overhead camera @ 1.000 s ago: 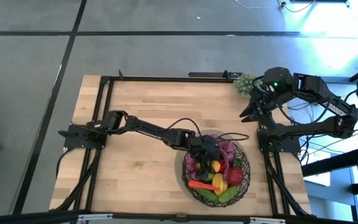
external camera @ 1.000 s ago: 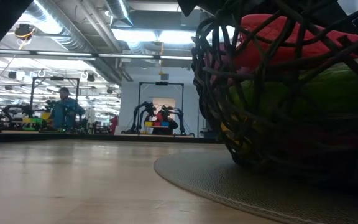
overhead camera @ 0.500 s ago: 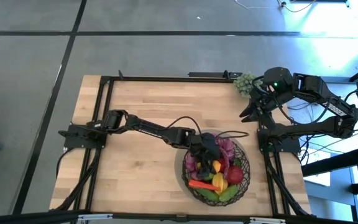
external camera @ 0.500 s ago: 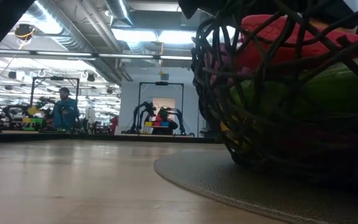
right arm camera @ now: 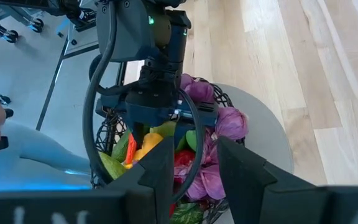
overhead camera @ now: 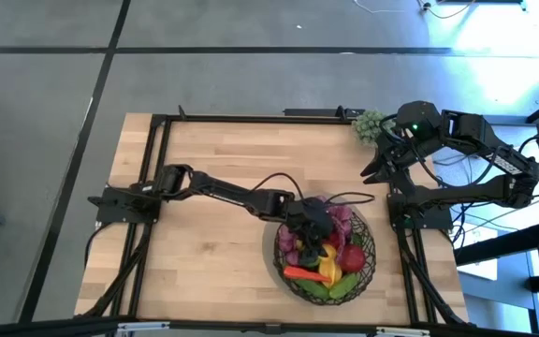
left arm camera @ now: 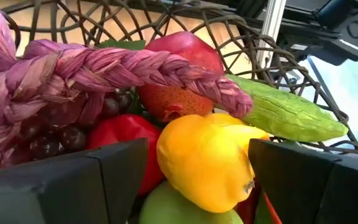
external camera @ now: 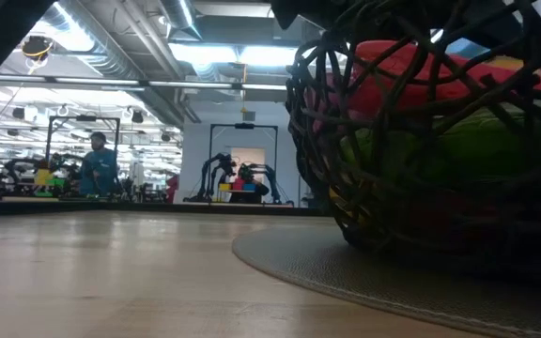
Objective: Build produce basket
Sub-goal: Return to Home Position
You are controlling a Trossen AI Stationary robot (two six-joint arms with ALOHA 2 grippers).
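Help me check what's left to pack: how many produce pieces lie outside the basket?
1: a pale green grape-like bunch at the table's corner, top right in the high view, apart from the basket. Others may be hidden from view.

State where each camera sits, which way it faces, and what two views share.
High: overhead, facing down; left gripper over basket, right gripper aside.
Low: table height, facing level; basket wall, room behind.
Left wrist: over basket, facing yellow fruit; own open fingers.
Right wrist: far-right corner, facing left gripper; own fingers.
Shared: basket, all four.
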